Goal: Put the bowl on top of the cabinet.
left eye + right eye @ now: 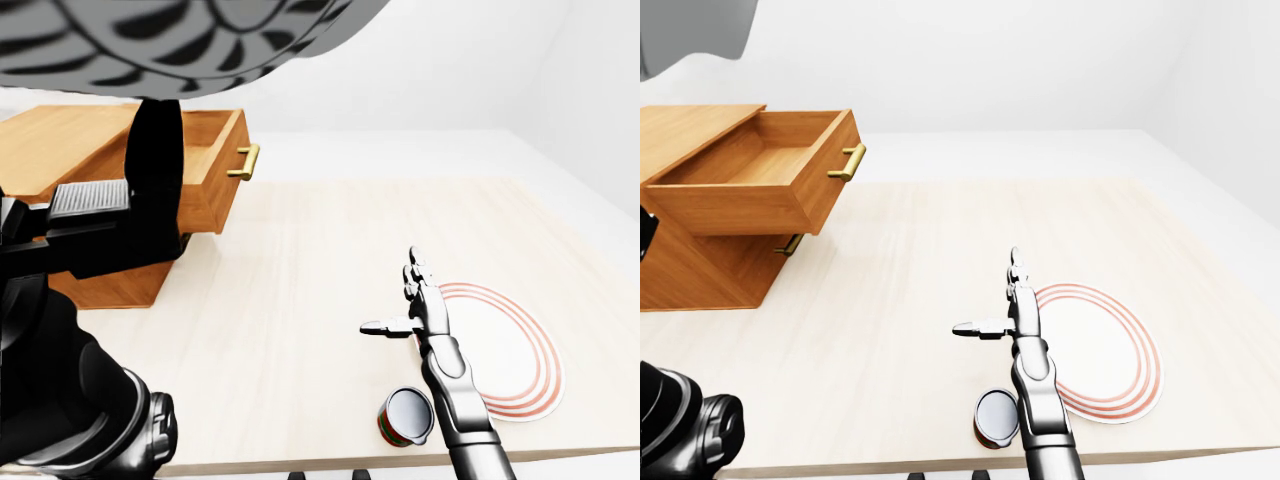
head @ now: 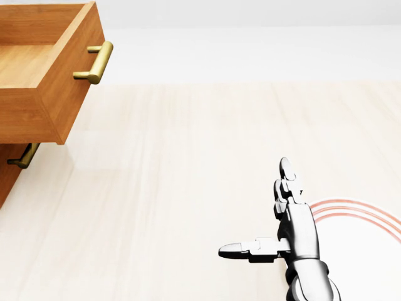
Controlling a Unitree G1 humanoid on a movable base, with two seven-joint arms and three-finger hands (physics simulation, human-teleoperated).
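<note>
In the left-eye view, the bowl point(image 1: 180, 45) fills the top left, its grey ribbed underside raised above the wooden cabinet point(image 1: 60, 150). The left hand point(image 1: 95, 225) stands dark beneath it, a black finger reaching up to the bowl; whether the fingers close on the bowl I cannot tell. The right hand point(image 1: 410, 305) hangs over the pale bench point(image 1: 300, 300), well apart from the bowl, fingers spread wide and holding nothing. Beside its forearm lie a white plate point(image 1: 515, 350) with red rings and a small can point(image 1: 407, 417).

In the head view, the cabinet's open drawer point(image 2: 47, 75) with its brass handle point(image 2: 94, 63) sits top left; the bowl does not show.

In the right-eye view, only a grey edge of the bowl shows at the top left corner.
</note>
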